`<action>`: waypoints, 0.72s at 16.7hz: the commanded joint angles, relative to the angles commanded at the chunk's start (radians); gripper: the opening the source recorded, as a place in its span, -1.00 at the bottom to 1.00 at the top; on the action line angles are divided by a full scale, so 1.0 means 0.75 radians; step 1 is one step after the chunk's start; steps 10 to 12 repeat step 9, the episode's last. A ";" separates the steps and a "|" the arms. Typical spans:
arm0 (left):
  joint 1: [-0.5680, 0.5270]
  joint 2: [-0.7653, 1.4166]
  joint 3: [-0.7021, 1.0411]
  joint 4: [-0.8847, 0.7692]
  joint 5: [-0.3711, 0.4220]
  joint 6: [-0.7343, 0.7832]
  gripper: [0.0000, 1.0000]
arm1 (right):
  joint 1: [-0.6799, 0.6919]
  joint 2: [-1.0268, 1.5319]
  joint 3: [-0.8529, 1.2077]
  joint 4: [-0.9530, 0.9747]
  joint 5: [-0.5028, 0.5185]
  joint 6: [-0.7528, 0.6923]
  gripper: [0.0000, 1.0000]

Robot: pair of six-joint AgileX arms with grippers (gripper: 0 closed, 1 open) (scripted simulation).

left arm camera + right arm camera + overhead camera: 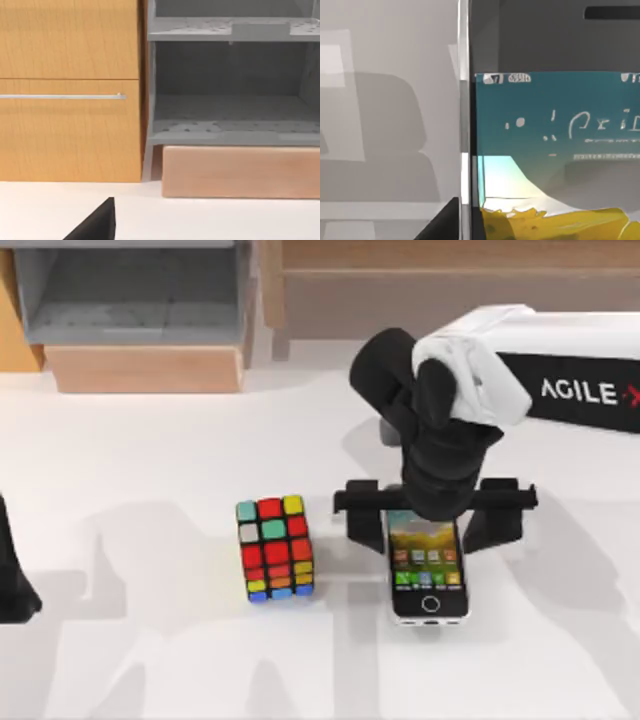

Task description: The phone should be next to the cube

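The cube (273, 547) stands on the white table, mostly red with yellow, teal and orange stickers. To its right, a short gap away, the white phone (429, 578) lies flat, screen lit, home button toward the front. My right gripper (428, 528) hangs over the phone's far end, open, one black finger (362, 525) on each long side of it. The right wrist view looks closely down at the phone (555, 125), a dark fingertip (442, 225) just beside its edge. My left gripper (14, 580) is parked at the table's left edge.
At the back left stand a grey shelf unit (130, 290) and a wooden block (145, 368). The left wrist view faces a wooden cabinet (70, 90) and the grey shelf unit (230, 90). A wooden ledge (450, 285) runs along the back right.
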 joint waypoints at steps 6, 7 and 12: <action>0.000 0.000 0.000 0.000 0.000 0.000 1.00 | 0.000 0.000 0.000 0.000 0.000 0.000 1.00; 0.000 0.000 0.000 0.000 0.000 0.000 1.00 | 0.000 0.000 0.000 0.000 0.000 0.000 1.00; 0.000 0.000 0.000 0.000 0.000 0.000 1.00 | 0.000 0.000 0.000 0.000 0.000 0.000 1.00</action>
